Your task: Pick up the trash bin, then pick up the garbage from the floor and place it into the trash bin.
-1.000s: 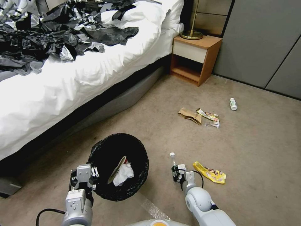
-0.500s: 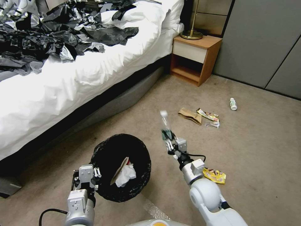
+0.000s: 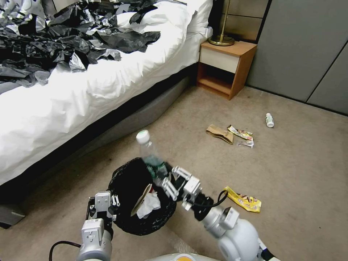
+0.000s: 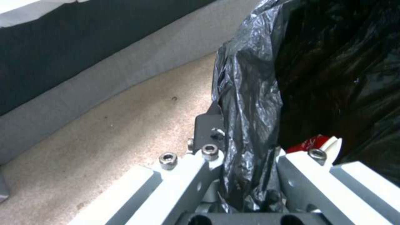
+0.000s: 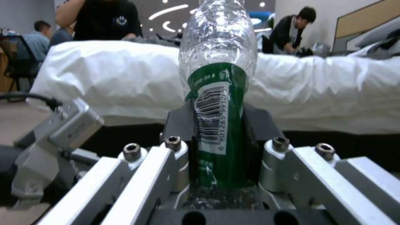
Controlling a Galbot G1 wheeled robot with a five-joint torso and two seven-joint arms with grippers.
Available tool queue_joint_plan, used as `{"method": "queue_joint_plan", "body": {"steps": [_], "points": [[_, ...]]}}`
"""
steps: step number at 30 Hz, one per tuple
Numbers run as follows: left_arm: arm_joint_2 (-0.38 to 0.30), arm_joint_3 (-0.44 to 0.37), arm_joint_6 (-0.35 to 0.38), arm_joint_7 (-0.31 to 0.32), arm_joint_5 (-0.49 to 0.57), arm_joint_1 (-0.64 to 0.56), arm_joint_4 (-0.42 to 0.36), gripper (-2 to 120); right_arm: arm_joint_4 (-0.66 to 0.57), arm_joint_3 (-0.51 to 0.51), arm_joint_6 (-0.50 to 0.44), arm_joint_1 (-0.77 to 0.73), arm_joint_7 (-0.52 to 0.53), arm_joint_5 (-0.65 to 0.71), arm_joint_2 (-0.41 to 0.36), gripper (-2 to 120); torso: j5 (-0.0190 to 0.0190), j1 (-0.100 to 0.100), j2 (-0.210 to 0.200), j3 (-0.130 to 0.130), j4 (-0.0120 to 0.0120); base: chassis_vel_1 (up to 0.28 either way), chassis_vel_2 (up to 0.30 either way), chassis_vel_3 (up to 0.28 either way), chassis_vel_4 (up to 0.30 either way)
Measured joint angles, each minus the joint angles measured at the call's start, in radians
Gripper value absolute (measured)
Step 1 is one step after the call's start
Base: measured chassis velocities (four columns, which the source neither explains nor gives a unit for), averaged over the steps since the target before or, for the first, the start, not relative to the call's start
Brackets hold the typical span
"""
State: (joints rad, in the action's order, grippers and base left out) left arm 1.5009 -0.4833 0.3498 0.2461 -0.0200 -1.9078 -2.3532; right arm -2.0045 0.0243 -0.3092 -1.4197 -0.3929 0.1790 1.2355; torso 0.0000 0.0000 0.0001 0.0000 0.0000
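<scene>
Clear plastic, green-labelled, the bottle (image 3: 150, 156) stood pinched in the right claw (image 3: 165, 177) just above the trash bin (image 3: 145, 217), its white cap tilted toward the bed (image 3: 90, 90). The left claw (image 3: 103, 208) was pressed onto the bin's bag-covered rim on the side away from the bottle. Inside the bin lay a tissue (image 3: 148, 204). A yellow wrapper (image 3: 243, 199) lay on the carpet (image 3: 290, 181) near the bin; a brown paper bag (image 3: 219, 133) lay farther off.

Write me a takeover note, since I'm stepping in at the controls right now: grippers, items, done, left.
Left gripper: shut on the trash bin rim.
Right gripper: shut on the clear bottle, at the bin's mouth.
Done: tissue and a red-white packet lie inside.
Left on the floor: yellow wrapper, brown paper bag, snack wrapper, small white bottle.
</scene>
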Motion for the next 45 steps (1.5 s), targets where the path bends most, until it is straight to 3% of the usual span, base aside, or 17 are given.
{"method": "queue_joint_plan", "body": {"steps": [17,38,45], "points": [[0.004,0.006,0.001,-0.001,-0.002,-0.008,-0.016,1,0.092,-0.037,0.038,0.018,0.02,-0.026,0.002,19,0.0,0.0,0.0,0.0,0.0,0.0,0.0,0.0,0.0],[0.0,0.008,0.004,-0.004,-0.001,-0.007,-0.025,1,0.082,-0.031,0.034,-0.006,0.014,-0.054,0.002,97,0.0,0.0,0.0,0.0,0.0,0.0,0.0,0.0,0.0],[-0.001,0.008,0.005,-0.004,-0.001,-0.006,-0.026,1,0.075,-0.028,0.032,-0.008,0.013,-0.054,-0.001,100,0.0,0.0,0.0,0.0,-0.0001,0.0,0.0,0.0,0.0]]}}
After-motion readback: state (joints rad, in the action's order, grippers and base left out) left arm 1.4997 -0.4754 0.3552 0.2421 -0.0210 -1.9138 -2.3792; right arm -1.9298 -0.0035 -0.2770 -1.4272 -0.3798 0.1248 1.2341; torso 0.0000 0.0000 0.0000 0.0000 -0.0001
